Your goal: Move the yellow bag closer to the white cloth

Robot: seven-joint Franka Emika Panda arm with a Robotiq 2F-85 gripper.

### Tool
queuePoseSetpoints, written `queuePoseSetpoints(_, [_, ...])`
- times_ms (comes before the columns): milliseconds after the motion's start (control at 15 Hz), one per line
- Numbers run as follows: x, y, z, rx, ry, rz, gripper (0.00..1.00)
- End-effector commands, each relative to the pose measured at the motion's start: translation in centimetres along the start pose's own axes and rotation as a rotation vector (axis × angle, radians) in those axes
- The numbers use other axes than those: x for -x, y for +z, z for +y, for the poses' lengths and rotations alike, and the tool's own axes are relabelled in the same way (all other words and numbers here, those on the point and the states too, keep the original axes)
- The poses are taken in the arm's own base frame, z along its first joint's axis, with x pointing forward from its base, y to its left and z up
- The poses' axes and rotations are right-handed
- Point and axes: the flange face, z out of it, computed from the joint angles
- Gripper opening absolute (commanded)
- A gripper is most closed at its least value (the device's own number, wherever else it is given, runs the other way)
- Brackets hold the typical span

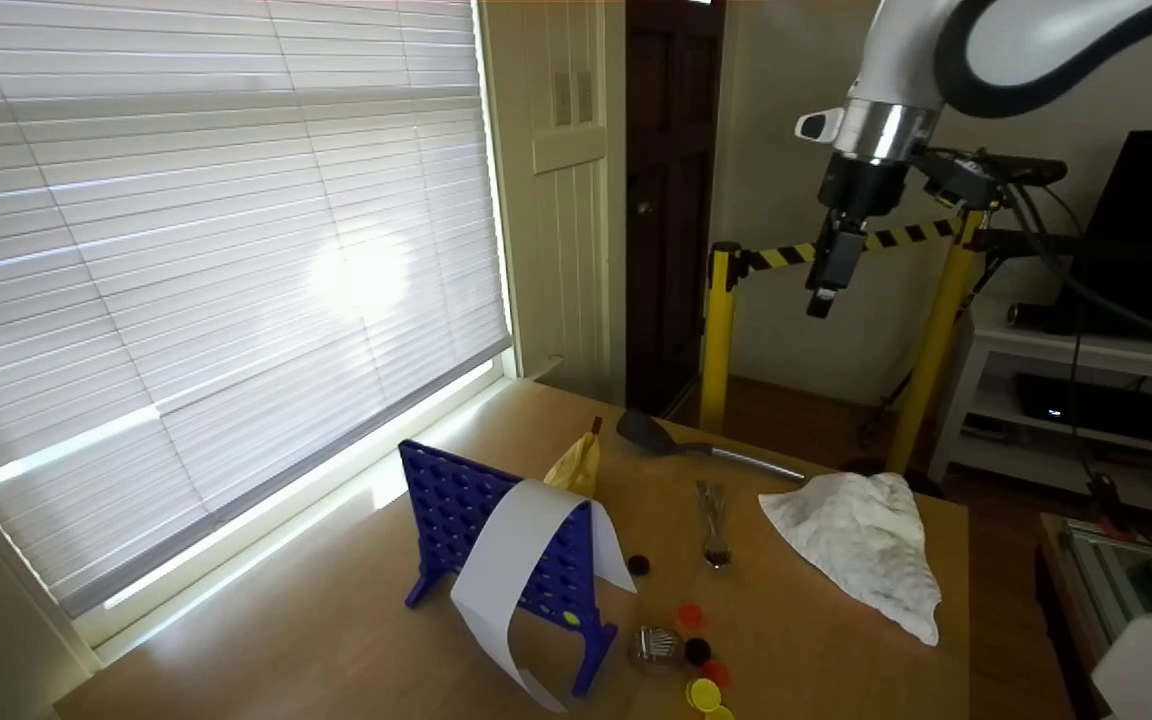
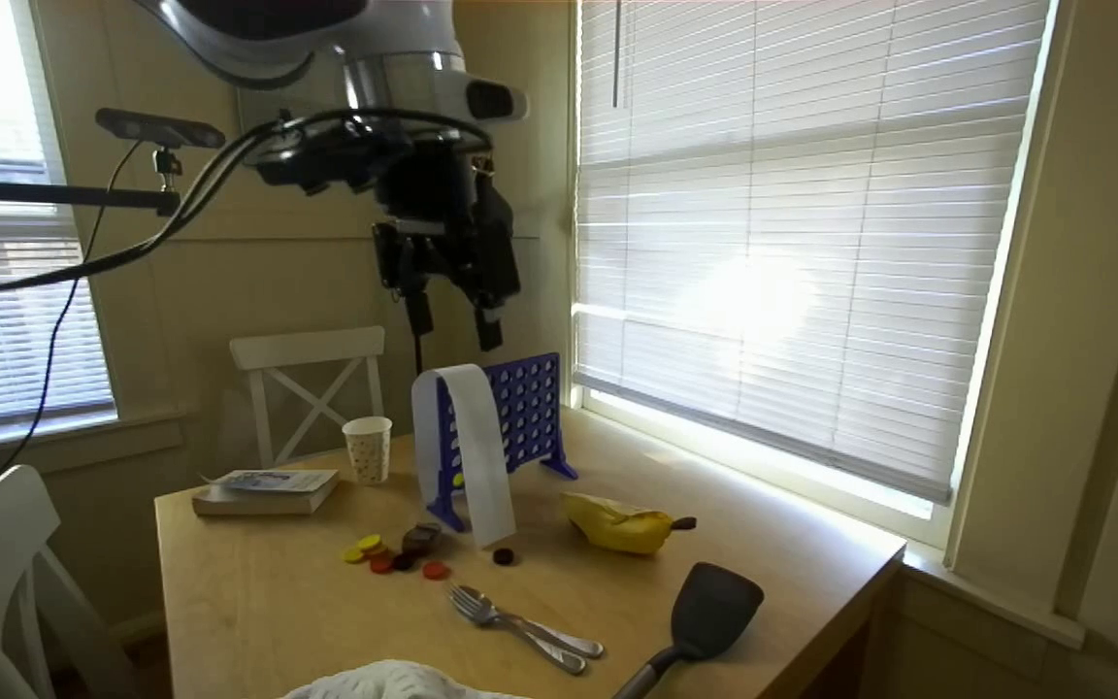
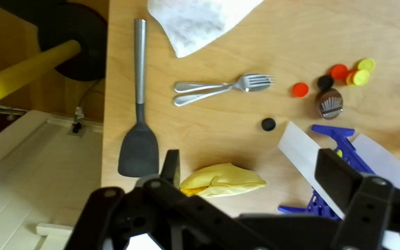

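yellow bag [image 3: 222, 180] lies on table [image 3: 214, 135], well below end effector [image 2: 454, 323] w/ jaws wide apart, nothing held; in wrist view, bag shows btwn jaws, nearer 1.

Contains no legible text, number or sign, even on the book [image 2: 266, 497] near a corner of the table [image 2: 248, 582].
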Motion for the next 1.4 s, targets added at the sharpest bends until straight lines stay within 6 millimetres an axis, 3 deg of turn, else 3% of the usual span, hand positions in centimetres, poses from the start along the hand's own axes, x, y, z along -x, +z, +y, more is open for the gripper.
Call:
queuePoseSetpoints(0, [-6.3, 3.3, 2.3, -0.133, 0.057, -0.002, 1.0])
queuePoseSetpoints(333, [-13.6, 8.8, 5.0, -0.227, 0.083, 0.113, 1.0])
queuePoseSetpoints(600, [-17.7, 14.9, 8.4, -0.253, 0.183, 0.154, 1.0])
queuePoseSetpoints(667, [-15.2, 12.2, 6.3, -0.238, 0.135, 0.132, 1.0])
queuePoseSetpoints(867, [-16.8, 15.4, 8.2, -0.235, 0.167, 0.126, 1.0])
queuePoseSetpoints(1133, [-17.5, 15.1, 8.3, -0.232, 0.164, 0.137, 1.0])
queuePoseSetpoints(1333, [-18.8, 16.9, 7.3, -0.26, 0.206, 0.116, 1.0])
